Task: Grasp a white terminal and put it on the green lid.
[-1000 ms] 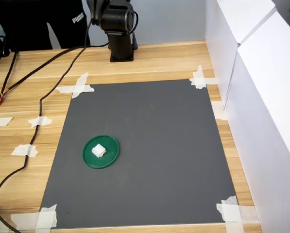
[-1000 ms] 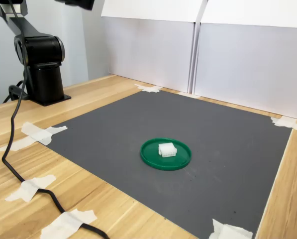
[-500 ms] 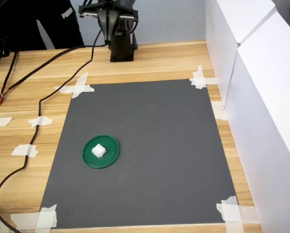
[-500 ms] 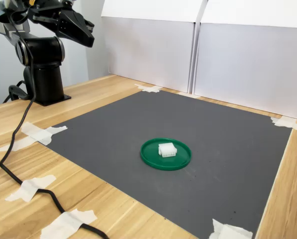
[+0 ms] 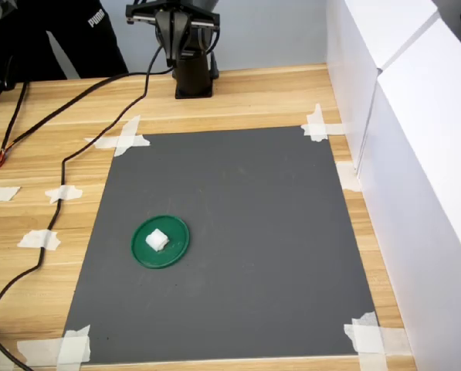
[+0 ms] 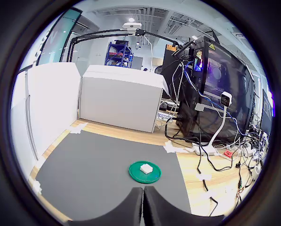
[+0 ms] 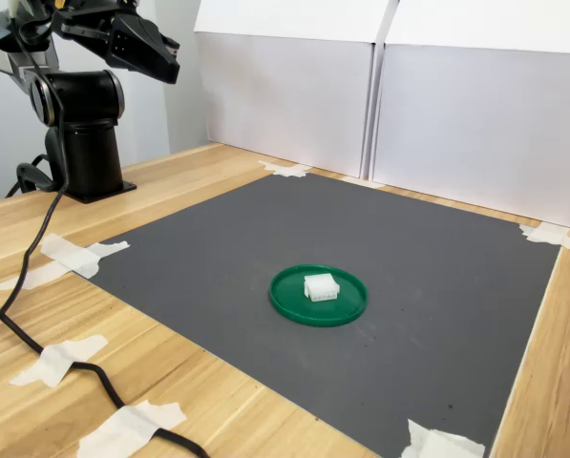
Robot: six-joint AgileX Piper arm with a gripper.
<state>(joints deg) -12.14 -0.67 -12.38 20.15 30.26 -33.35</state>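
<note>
White terminal [image 7: 321, 286] rests on green lid [image 7: 294, 303]; gripper [image 7: 167, 63] parked above base, fingers shut, empty — placement apparently complete.

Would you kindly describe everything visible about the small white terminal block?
The small white plastic terminal block is roughly cubic, with faint ribbing on the side seen in the second exterior view. It rests on the flat round dark-green plastic lid, inside the thin raised rim and slightly off centre, on the grey mat. Nothing else touches it; the black tool sits far away near the arm's base, its fingers together in the wrist view.
</note>
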